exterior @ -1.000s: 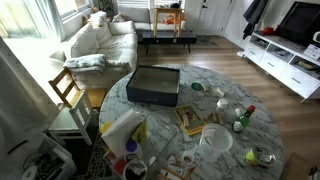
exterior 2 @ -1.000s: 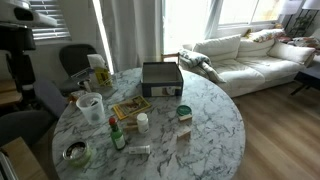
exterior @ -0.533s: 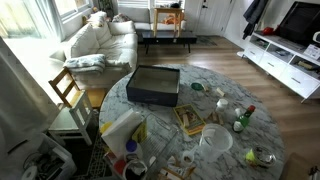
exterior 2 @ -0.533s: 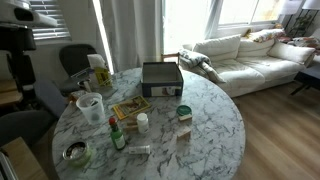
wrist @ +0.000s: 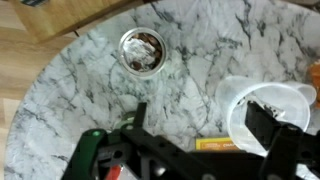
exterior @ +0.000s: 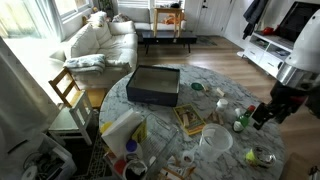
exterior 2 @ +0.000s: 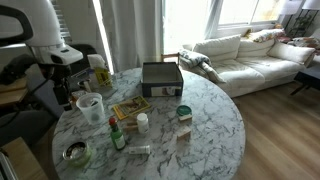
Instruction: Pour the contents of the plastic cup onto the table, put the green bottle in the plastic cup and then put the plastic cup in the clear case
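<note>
Nothing of the job looks done yet.

In an exterior view, the arm leans in over the right rim of the table. Its gripper hangs just beside the green bottle and touches nothing. The plastic cup stands upright on the marble near the bottle. The clear case sits well apart across the table, with no cup in it.

In an exterior view from another spot, the gripper hovers beside the plastic cup. The green bottle stands on the table near the cup, not inside it. The clear case lies at the far edge.

In the wrist view, the gripper is spread wide and empty, one finger over the plastic cup at the right. A small round tin lies ahead on the table. The cup has something in it.

So, as I judge it, all three steps remain: tipping the cup out, dropping the bottle in, and setting the cup in the case.
</note>
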You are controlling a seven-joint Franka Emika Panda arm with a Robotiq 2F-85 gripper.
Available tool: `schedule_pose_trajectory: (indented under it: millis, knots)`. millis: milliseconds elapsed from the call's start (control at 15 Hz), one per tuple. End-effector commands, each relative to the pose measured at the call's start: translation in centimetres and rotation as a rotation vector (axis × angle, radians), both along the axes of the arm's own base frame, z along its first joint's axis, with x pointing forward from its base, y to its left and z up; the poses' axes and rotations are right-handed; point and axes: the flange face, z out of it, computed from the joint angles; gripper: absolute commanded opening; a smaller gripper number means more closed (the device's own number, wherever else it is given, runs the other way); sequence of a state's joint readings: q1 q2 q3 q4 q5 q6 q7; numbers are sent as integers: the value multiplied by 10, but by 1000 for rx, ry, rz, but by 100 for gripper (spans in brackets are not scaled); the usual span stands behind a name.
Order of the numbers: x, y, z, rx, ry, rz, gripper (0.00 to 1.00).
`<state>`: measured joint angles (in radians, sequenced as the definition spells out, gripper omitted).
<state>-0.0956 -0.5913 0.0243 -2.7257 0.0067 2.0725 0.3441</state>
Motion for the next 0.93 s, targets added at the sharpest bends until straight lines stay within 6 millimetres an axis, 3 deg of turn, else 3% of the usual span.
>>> schedule_pose_trajectory:
  millis: [0, 67, 267, 533, 867]
  knots:
    - [29, 6, -31, 55, -106, -168, 100]
    - [14, 3, -18, 27, -75, -84, 100]
    - [26, 5, -30, 40, -99, -138, 100]
    - [29, -1, -42, 62, -113, -173, 100]
    - [37, -2, -54, 207, -117, -153, 100]
